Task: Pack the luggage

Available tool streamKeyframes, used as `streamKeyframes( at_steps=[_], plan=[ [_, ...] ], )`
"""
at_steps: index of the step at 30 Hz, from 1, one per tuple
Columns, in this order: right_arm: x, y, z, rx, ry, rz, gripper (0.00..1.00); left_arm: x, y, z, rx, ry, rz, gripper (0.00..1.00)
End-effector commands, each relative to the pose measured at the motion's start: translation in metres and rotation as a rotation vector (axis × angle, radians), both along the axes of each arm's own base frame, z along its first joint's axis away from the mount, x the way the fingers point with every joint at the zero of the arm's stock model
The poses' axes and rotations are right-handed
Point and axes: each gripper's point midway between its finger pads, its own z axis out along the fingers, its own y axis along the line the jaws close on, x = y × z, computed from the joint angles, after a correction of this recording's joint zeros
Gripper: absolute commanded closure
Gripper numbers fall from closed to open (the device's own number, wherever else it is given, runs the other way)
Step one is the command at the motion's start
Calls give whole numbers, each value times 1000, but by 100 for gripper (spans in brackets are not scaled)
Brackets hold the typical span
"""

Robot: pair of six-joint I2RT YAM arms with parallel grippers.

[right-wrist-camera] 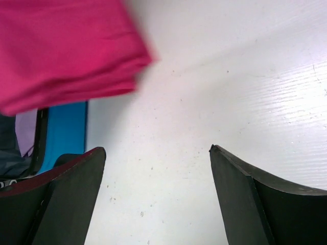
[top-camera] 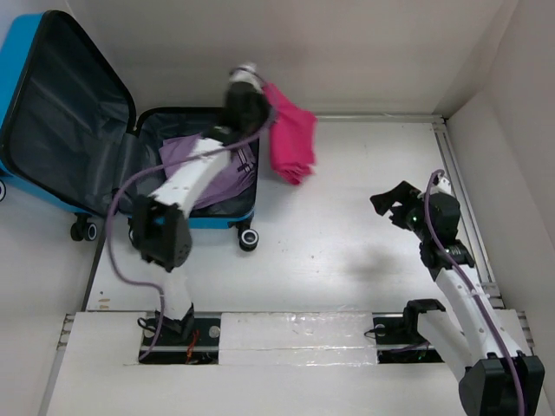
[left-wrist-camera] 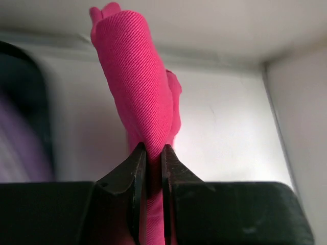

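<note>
Step in hand: carrying a folded pink garment (top-camera: pixel 292 143) to the luggage (top-camera: pixel 208 223); left pincer (left-wrist-camera: pixel 153 152) is clenched on the garment's left edge and holds it in the air, just beside the case's right rim and near the back wall. The luggage lies open at the far left of the worktop (top-camera: pixel 347 243), lid leaning left, wheels toward the arms, purple clothing (top-camera: pixel 178 147) already in the lower half. Right pincer (right-wrist-camera: pixel 158 150) is released, jaws wide, empty, well apart on the right side over bare worktop. Next move, my call: swing the garment left over the rim, lower it onto the purple pile, let go. Watch the rim edge; hanging cloth could catch on it and drape outside. Open room to the right and front; tight at the back wall and the raised lid
</note>
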Motion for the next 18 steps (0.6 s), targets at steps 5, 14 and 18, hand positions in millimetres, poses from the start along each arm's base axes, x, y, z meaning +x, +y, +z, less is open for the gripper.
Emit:
streamKeyframes(
  at_steps=[5, 14, 18],
  plan=[
    [-2, 16, 16, 9, -72, 84, 12, 12, 275, 20, -241, -49, 474, 100],
    [-4, 27, 18, 21, -81, 136, 10, -41, 358, -101, -212, 318, 825, 25],
    [-7, 39, 20, 26, -91, 180, 10, -64, 350, -51, -201, 186, 864, 18]
  ],
)
